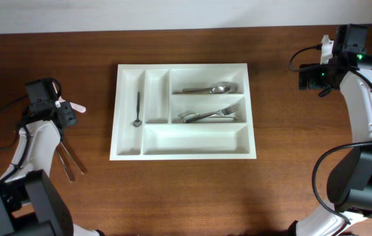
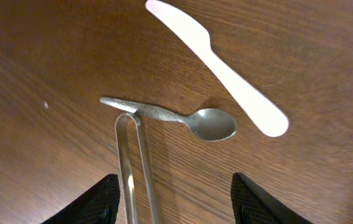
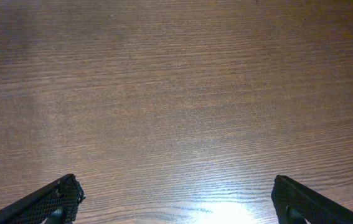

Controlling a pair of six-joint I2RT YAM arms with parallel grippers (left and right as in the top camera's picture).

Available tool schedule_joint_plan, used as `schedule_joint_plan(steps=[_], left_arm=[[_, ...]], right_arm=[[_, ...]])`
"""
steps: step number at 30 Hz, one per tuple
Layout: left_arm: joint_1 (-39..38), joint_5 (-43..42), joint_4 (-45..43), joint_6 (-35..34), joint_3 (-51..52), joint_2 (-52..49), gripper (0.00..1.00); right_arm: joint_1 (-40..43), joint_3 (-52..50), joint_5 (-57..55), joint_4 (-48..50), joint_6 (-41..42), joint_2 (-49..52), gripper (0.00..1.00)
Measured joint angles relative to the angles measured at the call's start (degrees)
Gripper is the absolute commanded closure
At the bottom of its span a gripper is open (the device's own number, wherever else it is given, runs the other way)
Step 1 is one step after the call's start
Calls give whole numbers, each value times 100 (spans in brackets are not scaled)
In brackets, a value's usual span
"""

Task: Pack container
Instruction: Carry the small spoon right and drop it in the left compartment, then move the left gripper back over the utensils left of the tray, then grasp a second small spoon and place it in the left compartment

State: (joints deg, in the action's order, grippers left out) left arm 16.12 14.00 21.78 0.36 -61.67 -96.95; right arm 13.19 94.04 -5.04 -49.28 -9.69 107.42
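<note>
Has left pincer [image 2: 175,180] about half open over spoon [image 2: 210,124] and white knife [image 2: 226,74], right pincer [image 3: 175,182] spread wide above bench [image 3: 176,93].

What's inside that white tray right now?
The tray holds a small spoon in its leftmost slot, a larger spoon top right, and forks below it. Other slots look bare; the forks overlap, hiding their count.

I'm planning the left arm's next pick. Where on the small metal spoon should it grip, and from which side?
Probably grip the spoon by its handle, between the bowl and the tongs, coming straight down with the left end effector closing across its width. The handle is narrow and seems to lie over the tongs' closed end; the bowl is wide.
</note>
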Motion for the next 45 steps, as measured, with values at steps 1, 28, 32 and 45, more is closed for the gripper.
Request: schedule_joint_plan(steps=[1,28,32,45], left_arm=[[-20,26,-44,201,0,-74,45],[-811,1502,-1222,1060,-2,-1478,53],[-820,1604,-1329,1058,-44,-1600,53],[-817,1753,-1777,1104,-48,-1703,98]], right_arm=[[0,0,0,0,0,0,1],[0,0,0,0,0,0,1],[0,0,-2,0,0,0,1],[0,0,0,0,-2,0,1]])
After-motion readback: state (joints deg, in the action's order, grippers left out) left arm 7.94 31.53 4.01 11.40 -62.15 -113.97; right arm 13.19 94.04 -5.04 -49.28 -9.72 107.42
